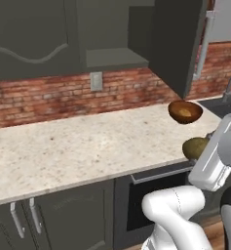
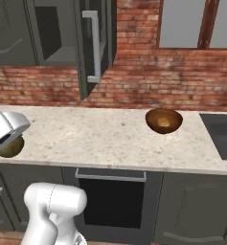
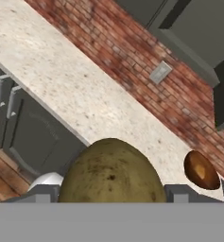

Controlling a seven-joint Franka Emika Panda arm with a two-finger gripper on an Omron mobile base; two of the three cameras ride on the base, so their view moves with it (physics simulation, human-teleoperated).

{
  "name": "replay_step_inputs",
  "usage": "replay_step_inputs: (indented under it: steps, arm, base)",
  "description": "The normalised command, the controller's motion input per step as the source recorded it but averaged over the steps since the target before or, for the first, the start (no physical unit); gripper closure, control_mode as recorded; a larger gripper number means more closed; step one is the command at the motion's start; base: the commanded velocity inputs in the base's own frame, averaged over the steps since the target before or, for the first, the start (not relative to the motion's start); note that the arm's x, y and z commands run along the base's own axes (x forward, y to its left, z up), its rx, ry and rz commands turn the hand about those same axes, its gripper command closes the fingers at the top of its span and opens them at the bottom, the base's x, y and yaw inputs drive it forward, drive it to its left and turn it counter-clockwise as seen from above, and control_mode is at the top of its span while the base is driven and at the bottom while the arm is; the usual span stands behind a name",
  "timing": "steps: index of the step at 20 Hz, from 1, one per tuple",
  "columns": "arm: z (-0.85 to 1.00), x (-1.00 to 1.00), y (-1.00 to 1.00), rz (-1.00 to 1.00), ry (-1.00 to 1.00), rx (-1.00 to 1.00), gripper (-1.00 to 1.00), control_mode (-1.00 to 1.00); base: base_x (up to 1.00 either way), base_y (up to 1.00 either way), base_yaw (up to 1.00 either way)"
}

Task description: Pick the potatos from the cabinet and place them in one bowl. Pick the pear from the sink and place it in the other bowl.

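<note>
Olive-brown speckled potato (image 3: 111,172) pinched betw fingers (image 3: 40,193), w/ glossy dark-brown bowl (image 3: 201,170) on speckled stone counter (image 3: 85,99).

A home kitchen. A speckled stone counter (image 1: 78,146) runs along a red brick wall (image 2: 148,86), with dark grey cabinets (image 1: 34,39) above and below. A black sink (image 2: 222,131) sits under a window (image 2: 182,21).

The robot arm (image 1: 178,215) consists of glossy white, rounded cylindrical link housings with smooth curved shells. Its dark grey joint section (image 1: 230,215) separates adjacent links. The same white housing (image 2: 52,210) has a domed elbow end.
</note>
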Motion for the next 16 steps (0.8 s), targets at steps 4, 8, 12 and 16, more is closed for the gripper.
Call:
replay_step_inputs:
  steps: [4, 8, 12, 16]
  arm:
    - [0.0, 0.0, 0.0, 0.0, 0.0, 0.0, 1.0, 1.0]
    - [0.0, 0.0, 0.0, 0.0, 0.0, 0.0, 1.0, 1.0]
    - [0.0, 0.0, 0.0, 0.0, 0.0, 0.0, 1.0, 1.0]
    - [0.0, 0.0, 0.0, 0.0, 0.0, 0.0, 1.0, 1.0]
  base:
    - [0.15, -0.87, -0.07]
    - [0.33, -0.92, -0.06]
    - [0.41, -0.95, -0.06]
    - [0.55, -0.76, -0.04]
